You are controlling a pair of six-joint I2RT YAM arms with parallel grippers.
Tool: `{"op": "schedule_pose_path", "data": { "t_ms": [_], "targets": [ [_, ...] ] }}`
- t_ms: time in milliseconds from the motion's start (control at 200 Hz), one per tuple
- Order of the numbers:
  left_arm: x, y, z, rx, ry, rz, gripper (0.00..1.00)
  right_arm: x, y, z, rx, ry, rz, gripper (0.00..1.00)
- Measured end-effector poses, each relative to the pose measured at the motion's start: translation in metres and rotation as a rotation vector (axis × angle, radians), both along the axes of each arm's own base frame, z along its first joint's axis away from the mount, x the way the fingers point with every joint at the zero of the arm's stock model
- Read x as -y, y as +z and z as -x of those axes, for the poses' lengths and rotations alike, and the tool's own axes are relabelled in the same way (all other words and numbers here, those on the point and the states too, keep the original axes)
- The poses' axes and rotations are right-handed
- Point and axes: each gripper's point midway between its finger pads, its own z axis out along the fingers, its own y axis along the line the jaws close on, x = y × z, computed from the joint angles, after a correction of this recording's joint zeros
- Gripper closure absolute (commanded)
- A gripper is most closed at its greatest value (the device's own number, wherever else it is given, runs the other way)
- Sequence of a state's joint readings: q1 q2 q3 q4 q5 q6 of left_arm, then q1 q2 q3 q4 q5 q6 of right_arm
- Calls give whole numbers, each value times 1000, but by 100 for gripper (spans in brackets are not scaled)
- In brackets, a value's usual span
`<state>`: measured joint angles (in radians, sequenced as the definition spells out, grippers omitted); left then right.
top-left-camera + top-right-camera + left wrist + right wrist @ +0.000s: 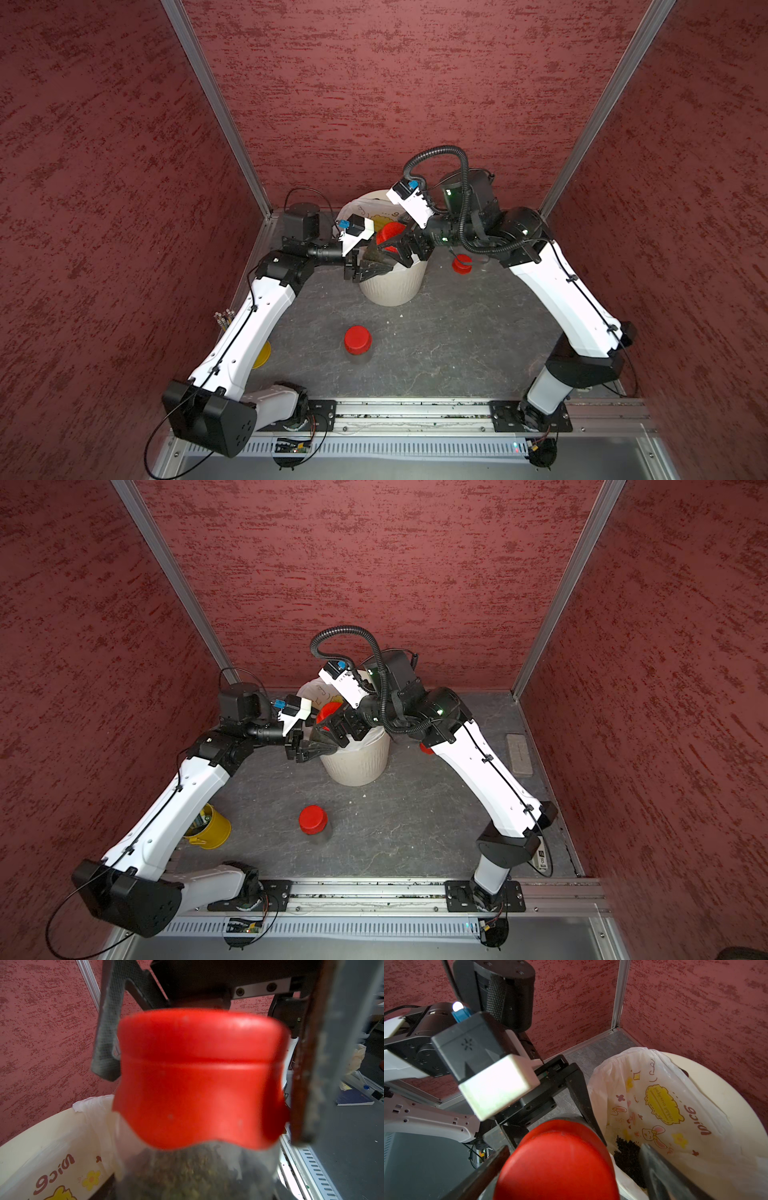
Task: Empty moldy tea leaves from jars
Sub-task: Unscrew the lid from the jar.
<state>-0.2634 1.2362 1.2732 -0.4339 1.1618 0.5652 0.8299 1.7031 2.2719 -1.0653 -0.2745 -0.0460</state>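
A clear jar [375, 254] of dark tea leaves with a red lid [388, 235] lies tilted above the cream bin [392, 286]. My left gripper [380, 266] is shut on its body [197, 1174]. My right gripper [392, 246] stands open round the lid [556, 1163], with its fingers [106, 1043] on either side and a gap showing on one side. In both top views a second jar [357, 343] [313, 821] stands upright with its lid on at mid-table. A third jar [462, 264] sits beside the right arm.
The bin [726, 1095] is lined with a white printed bag [654, 1095], and dark tea leaves [627, 1149] lie inside it. A yellow cup [212, 827] stands under the left arm. A grey block [518, 754] lies by the right wall. Red walls enclose the table.
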Motion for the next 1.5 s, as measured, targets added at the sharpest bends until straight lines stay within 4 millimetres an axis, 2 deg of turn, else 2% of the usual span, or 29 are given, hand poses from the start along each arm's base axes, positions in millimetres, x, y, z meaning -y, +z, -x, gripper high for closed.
{"op": "schedule_pose_path", "data": {
  "t_ms": [281,852,1102,1498],
  "targets": [
    [0,0,0,0,0,0,35,8,1,10,-39,-61,-19,8],
    [0,0,0,-1,0,0,35,6,6,6,-35,-85,-44,15],
    [0,0,-1,0,3,-1,35,5,6,6,-32,-84,-44,24],
    [0,-2,-2,-6,13,-7,35,4,5,8,17,-46,-20,49]
  ]
}}
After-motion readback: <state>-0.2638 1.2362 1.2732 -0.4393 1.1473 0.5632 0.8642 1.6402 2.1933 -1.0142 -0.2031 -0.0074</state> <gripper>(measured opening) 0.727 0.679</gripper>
